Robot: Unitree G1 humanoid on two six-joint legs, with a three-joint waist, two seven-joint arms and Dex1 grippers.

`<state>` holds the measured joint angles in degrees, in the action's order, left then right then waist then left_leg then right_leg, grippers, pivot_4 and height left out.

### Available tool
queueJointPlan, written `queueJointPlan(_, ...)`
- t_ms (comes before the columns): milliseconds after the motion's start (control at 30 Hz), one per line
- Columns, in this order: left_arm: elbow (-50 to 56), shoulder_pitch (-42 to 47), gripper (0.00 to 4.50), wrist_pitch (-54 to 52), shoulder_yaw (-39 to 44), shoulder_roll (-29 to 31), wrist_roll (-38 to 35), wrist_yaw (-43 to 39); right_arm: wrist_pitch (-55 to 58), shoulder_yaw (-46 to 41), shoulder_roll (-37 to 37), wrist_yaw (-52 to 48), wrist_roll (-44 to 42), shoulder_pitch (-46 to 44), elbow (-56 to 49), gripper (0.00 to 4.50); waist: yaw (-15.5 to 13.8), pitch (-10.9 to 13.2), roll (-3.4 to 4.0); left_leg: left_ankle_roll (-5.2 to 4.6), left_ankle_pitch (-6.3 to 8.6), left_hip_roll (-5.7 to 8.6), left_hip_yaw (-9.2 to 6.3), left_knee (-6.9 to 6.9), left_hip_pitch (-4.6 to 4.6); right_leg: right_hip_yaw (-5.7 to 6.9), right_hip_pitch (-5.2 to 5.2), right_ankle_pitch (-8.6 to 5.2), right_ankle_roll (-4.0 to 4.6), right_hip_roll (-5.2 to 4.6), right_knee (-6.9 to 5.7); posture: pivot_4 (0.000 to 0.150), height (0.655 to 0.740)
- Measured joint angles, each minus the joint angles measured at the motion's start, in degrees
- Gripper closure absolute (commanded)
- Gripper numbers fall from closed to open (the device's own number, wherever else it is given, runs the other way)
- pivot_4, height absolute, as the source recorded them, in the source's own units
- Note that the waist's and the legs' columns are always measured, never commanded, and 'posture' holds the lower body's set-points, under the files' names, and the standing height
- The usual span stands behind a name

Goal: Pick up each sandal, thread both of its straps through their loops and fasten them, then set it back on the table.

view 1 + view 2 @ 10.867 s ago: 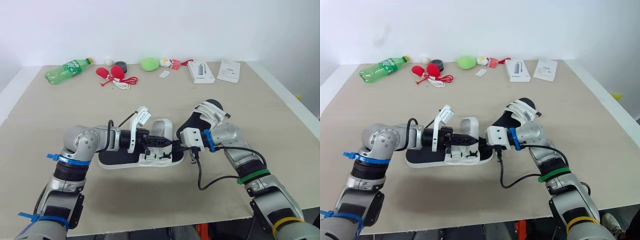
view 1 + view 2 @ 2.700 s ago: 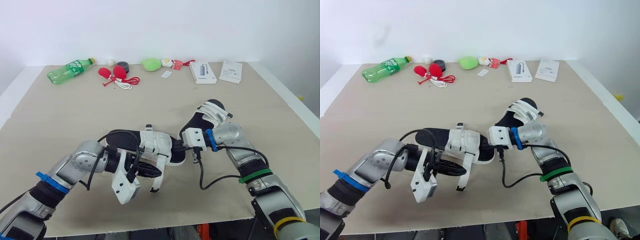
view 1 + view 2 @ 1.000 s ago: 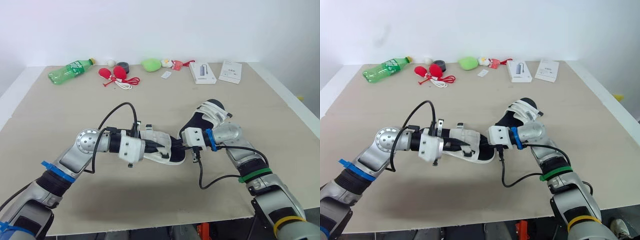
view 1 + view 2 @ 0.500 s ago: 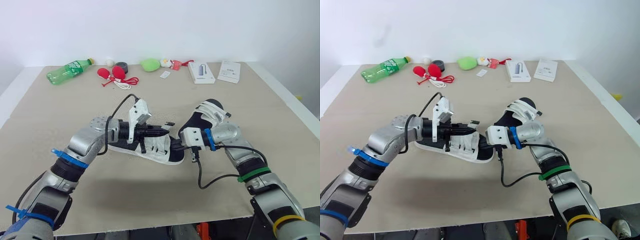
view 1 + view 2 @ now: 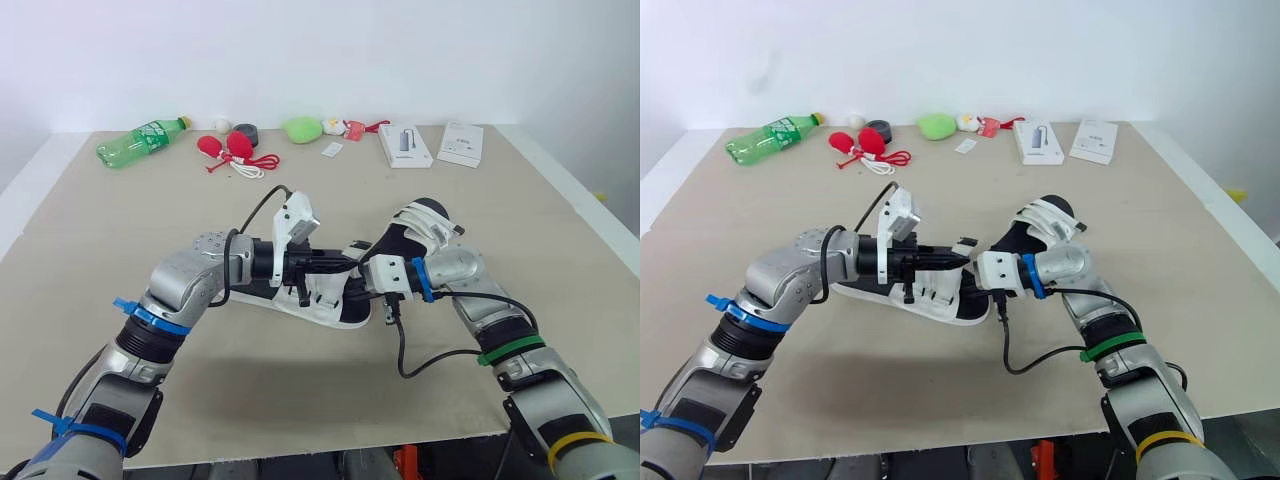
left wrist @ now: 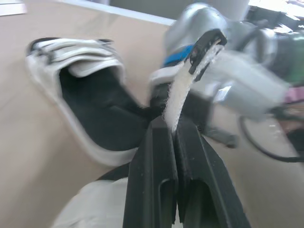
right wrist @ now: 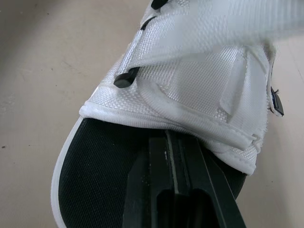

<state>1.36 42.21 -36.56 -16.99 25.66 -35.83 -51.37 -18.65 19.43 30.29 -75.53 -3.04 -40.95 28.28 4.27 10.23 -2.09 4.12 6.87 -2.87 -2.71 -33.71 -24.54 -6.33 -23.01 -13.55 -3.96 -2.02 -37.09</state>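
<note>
A white-strapped sandal with a black footbed (image 5: 312,297) lies tilted at mid-table. My right gripper (image 7: 173,137) is shut over its footbed, at the edge of the white upper (image 7: 199,80). My left gripper (image 5: 335,262) reaches over the sandal from the left and is shut on a white strap (image 6: 183,90), whose black tip (image 6: 209,40) sticks out past the fingers. The strap's end (image 5: 352,247) stands up close to the right wrist. The second sandal (image 5: 415,225) lies just behind my right arm, its straps lying across the foot.
Along the far edge lie a green bottle (image 5: 138,140), red items with a cord (image 5: 228,148), a black roll (image 5: 243,133), a green soft toy (image 5: 299,127) and two white boxes (image 5: 404,145) (image 5: 460,143). A black cable (image 5: 420,365) loops below my right forearm.
My left gripper has swung up and to the right over the sandal, carrying the strap toward the right wrist. The right gripper has stayed shut.
</note>
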Motion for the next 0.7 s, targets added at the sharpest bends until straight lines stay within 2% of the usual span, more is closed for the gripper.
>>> queueJointPlan(200,2.36,-0.82,4.47,-2.10,1.23,0.28,1.11,0.75,0.00,0.07,0.08,0.37,0.01,0.00,0.05,4.50,0.00,0.00,0.00,0.00,0.00,0.01,-0.01,0.00,0.00,0.00,0.00,0.00,0.00,0.00,0.00,0.150,0.7400)
queueJointPlan(400,-7.68,-0.55,4.47,2.93,1.93,-1.03,6.65,0.27,0.02,0.25,-0.17,0.74,0.01,-0.10,0.15,4.50,0.05,0.00,0.00,0.00,0.00,0.01,-0.01,0.00,0.01,0.00,-0.02,0.00,0.00,0.00,0.00,0.150,0.7400)
queueJointPlan(700,-12.45,0.83,4.47,6.63,2.61,-4.22,10.18,-2.01,0.76,0.05,-0.07,1.12,0.11,0.02,0.13,4.50,-0.01,0.00,0.00,0.02,0.01,0.04,-0.01,0.00,0.01,0.00,0.00,0.00,0.00,-0.02,0.01,0.150,0.7400)
